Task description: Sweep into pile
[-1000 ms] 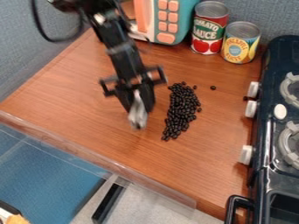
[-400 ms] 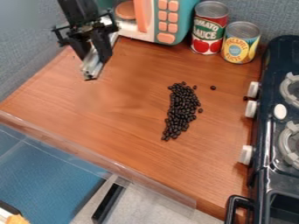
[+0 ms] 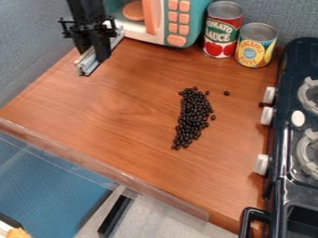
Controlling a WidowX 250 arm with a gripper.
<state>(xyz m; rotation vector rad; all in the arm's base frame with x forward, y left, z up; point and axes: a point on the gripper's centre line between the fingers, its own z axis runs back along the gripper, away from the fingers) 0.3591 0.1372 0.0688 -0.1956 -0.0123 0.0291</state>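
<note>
On the desk, dark beans form a long heap, narrow end near, axis running away toward two closed cans. Farther back, the gripper pinches a silvery strip; an orange disc sits inside a toy microwave.

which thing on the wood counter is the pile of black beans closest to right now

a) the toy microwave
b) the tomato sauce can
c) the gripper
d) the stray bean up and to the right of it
d, since the stray bean lies just off the upper end of the pile of black beans, with much more bare wood between the pile and the other three options.
</note>
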